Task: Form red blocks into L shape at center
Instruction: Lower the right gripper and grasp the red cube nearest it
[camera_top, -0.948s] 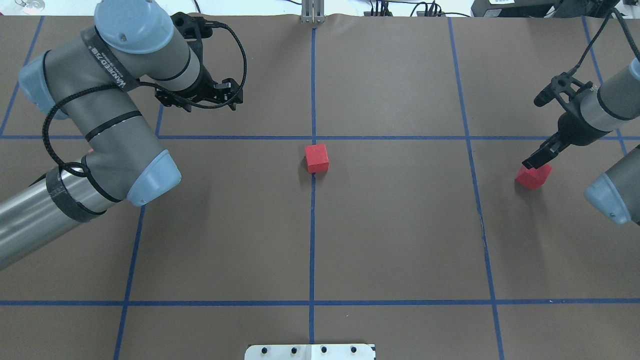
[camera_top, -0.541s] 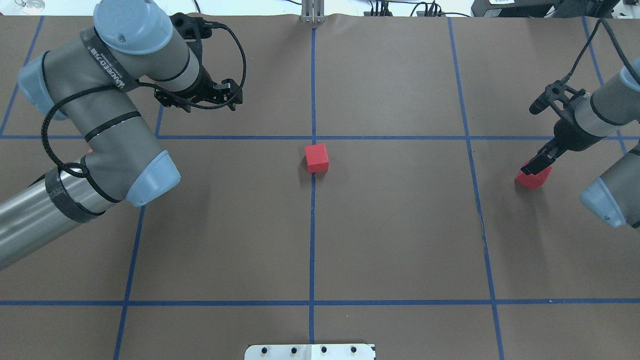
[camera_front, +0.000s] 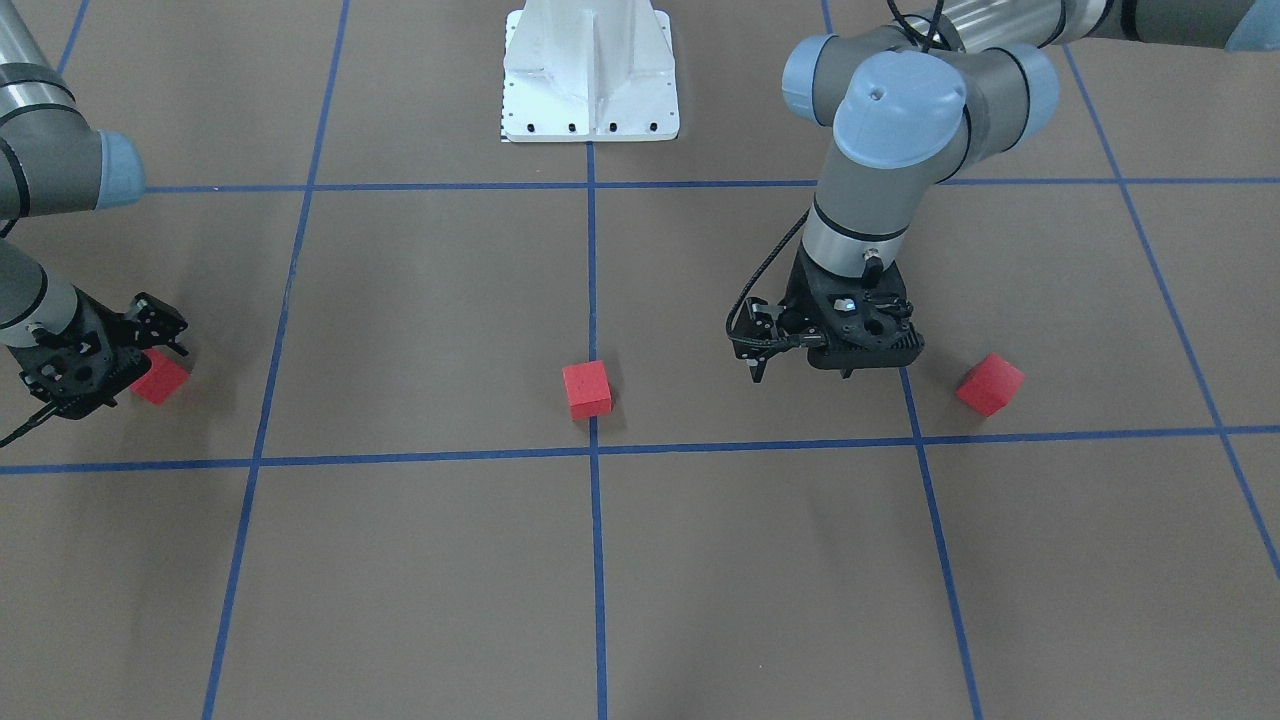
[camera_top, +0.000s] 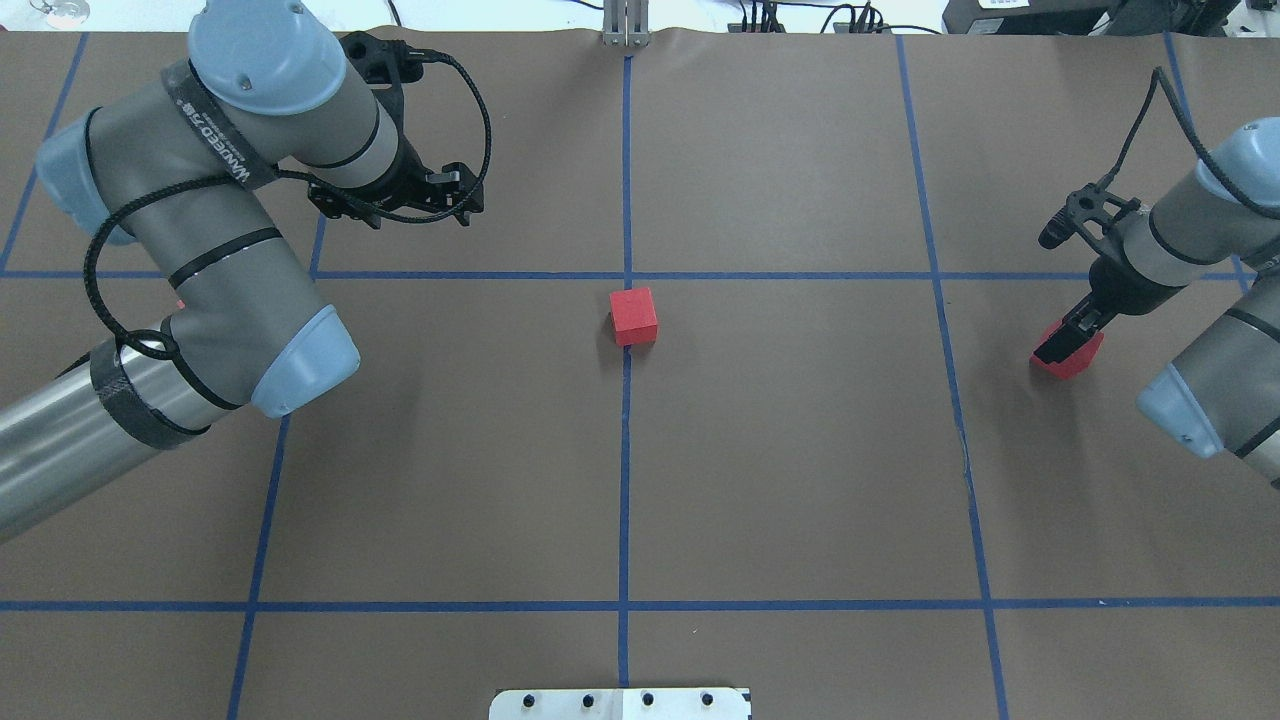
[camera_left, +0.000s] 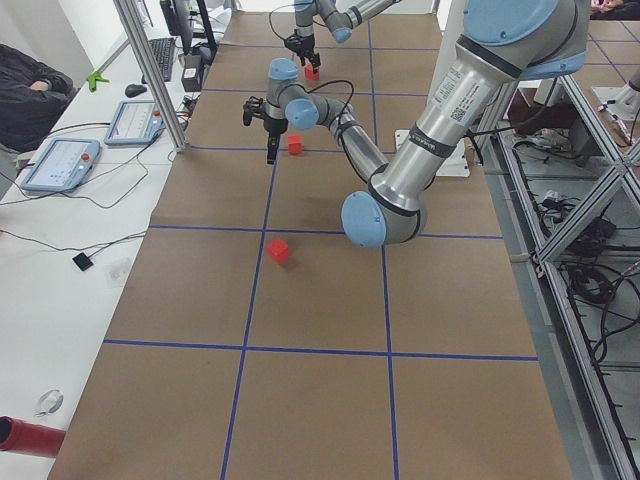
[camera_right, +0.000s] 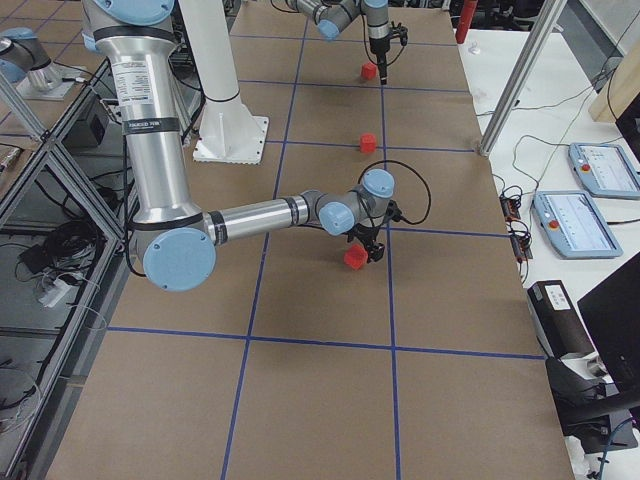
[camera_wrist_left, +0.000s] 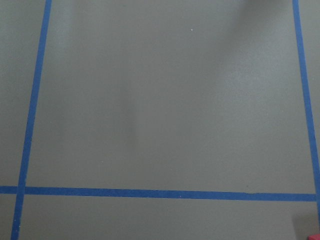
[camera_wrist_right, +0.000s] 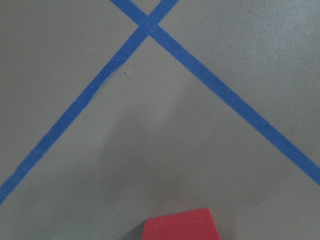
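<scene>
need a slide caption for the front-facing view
No L yet: right claw at the end red block, left claw between the middle red block and the third red block.

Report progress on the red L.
Done: the centre block sits by the centre cross, alone. In hand: the right tool is low over the right block; whether it grips is unclear. Left: bring that block in, fetch the left block lying beside the left tool, and set all three touching in an L.
</scene>
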